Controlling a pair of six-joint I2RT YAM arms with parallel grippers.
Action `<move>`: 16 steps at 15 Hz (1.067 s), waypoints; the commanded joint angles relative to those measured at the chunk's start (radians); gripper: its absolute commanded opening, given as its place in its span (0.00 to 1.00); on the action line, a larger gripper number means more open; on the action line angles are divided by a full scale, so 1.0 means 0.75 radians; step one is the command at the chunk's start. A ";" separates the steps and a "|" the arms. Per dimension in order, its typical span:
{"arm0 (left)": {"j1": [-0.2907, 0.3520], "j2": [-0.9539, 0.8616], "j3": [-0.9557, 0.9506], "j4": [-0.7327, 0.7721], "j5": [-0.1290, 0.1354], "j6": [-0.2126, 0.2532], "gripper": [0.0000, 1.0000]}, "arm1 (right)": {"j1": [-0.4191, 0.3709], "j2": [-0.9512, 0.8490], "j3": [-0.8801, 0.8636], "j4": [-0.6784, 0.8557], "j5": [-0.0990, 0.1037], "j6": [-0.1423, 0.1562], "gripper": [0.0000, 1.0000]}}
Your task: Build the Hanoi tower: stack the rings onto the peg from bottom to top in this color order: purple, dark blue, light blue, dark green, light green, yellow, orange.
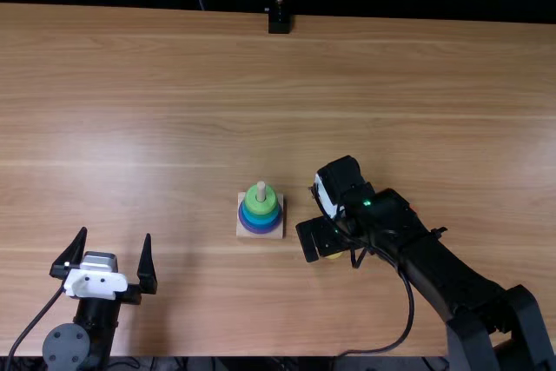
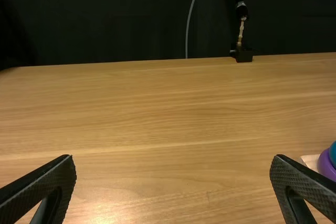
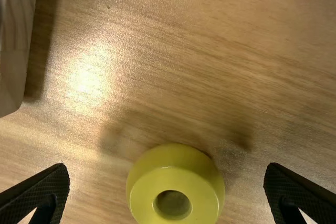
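Was mostly black along the left arm (image 1: pixel 102 327) and right arm (image 1: pixel 439 265). Had, on the left, a white plate (image 1: pixel 95 283) and, nearer, a round grey disc (image 1: pixel 66 347). On the right, bore a white panel (image 1: pixel 326 197), tiny green light (image 1: pixel 367 202), looping black cable (image 1: pixel 411 301) and, nearest, a dark grey bracket (image 1: pixel 473 345). Ended in tapered black fingers (image 2: pixel 39 184), finely textured inside.

Pale peg base (image 3: pixel 11 72) looks like bare, matt wood tbh. Yellow ring (image 3: pixel 173 178) near it is smooth and kinda glossy, and the table (image 1: pixel 174 110) under it is grainy wood with some sheen.
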 commanded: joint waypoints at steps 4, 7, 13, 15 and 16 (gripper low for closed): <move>0.010 -0.016 -0.026 -0.001 0.009 0.014 1.00 | 0.007 0.041 0.039 -0.060 0.012 0.030 1.00; 0.010 -0.016 -0.026 -0.001 0.009 0.014 1.00 | 0.009 0.041 0.041 -0.104 0.012 0.033 1.00; 0.010 -0.016 -0.026 -0.001 0.009 0.014 1.00 | 0.009 0.041 0.039 -0.104 0.039 0.030 0.43; 0.010 -0.016 -0.026 -0.001 0.009 0.014 1.00 | 0.032 0.041 0.030 -0.106 0.110 0.030 0.25; 0.010 -0.016 -0.026 -0.001 0.007 0.014 1.00 | 0.054 0.041 0.030 -0.106 0.154 0.030 0.16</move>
